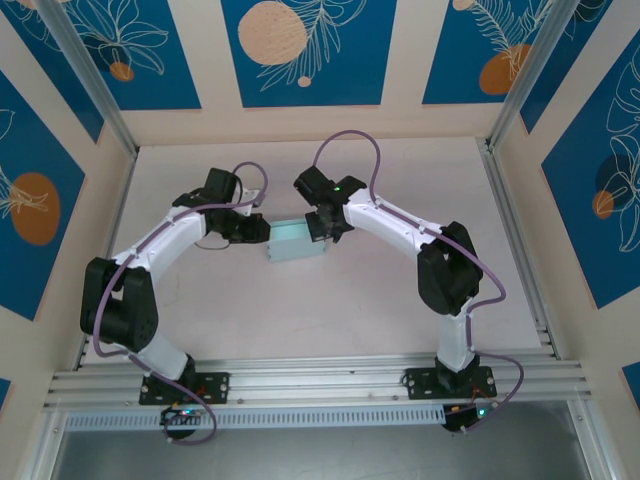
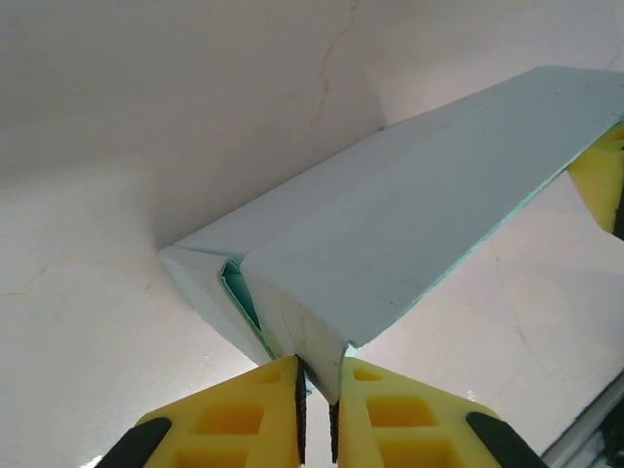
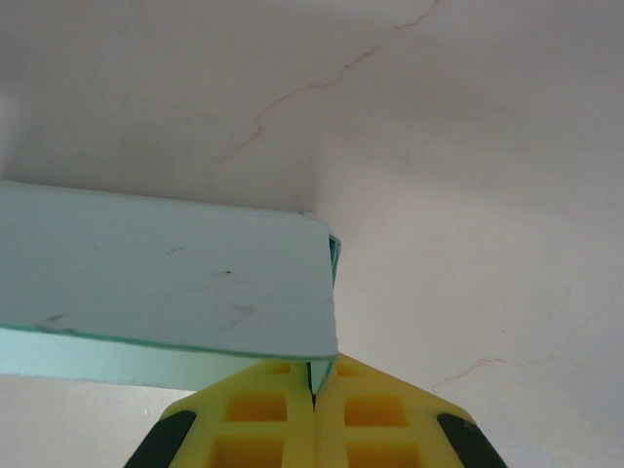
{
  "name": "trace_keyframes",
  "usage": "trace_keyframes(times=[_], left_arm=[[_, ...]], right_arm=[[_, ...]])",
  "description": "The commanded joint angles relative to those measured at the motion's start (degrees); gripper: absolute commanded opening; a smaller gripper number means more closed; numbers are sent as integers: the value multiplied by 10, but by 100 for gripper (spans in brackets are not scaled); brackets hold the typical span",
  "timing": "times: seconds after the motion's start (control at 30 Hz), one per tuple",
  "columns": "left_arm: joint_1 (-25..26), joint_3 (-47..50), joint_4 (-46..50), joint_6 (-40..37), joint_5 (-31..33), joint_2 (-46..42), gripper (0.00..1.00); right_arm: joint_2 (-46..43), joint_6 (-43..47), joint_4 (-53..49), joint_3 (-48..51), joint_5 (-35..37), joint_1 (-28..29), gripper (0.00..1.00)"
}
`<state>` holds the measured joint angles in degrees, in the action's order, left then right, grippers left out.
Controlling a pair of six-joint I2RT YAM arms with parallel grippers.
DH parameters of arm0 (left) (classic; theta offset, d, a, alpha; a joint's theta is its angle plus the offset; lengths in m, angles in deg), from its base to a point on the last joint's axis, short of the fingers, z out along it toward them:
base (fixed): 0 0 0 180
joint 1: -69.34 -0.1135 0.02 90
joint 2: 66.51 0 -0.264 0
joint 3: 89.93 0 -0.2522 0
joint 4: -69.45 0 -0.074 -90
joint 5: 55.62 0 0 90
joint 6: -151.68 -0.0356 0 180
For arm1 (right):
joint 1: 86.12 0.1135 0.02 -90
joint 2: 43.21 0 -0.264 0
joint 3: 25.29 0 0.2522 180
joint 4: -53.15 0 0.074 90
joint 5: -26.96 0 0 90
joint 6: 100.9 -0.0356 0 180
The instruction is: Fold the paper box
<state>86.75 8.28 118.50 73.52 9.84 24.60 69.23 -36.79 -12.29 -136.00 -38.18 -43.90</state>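
Pale table (image 1: 330,320) surface. Mid-table, the paper box (image 1: 295,242) lies partly formed. At its 9 o'clock end the left gripper (image 2: 317,419) pinches a flap, fingers almost together. The right gripper (image 3: 314,409) clamps the 2 o'clock corner, fingers fully together, likely bracing both ends for creasing. Beyond, at 12 o'clock, blue panels (image 1: 300,50).

You see the paper box (image 2: 419,224) in thin matt card, faintly scuffed; fingers (image 2: 390,419) of smooth yellow plastic; table (image 3: 468,146) pale, matt, hairline-cracked.

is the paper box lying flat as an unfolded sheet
No, the left wrist view shows the paper box folded into a hollow shape with an open end.
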Motion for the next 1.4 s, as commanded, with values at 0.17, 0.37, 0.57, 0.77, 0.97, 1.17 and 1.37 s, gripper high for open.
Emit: trace_keyframes(times=[0.17,0.37,0.57,0.77,0.97,1.17,1.37], left_arm=[[8,32,-22,-20,33,13,14],[8,32,-25,-23,29,18,15],[7,22,-19,-22,36,-26,39],[7,16,-21,-18,87,-78,52],[7,35,-84,3,143,-106,53],[7,43,-160,26,165,-98,60],[8,45,-196,37,181,-60,52]], right_arm=[[37,6,-13,4,-42,10,0],[37,4,-15,6,-42,11,0],[37,5,-15,4,-40,12,0],[37,5,-15,3,-39,12,0],[38,5,-14,2,-41,12,0],[38,5,-14,2,-40,13,0],[39,5,-14,2,-40,14,0]])
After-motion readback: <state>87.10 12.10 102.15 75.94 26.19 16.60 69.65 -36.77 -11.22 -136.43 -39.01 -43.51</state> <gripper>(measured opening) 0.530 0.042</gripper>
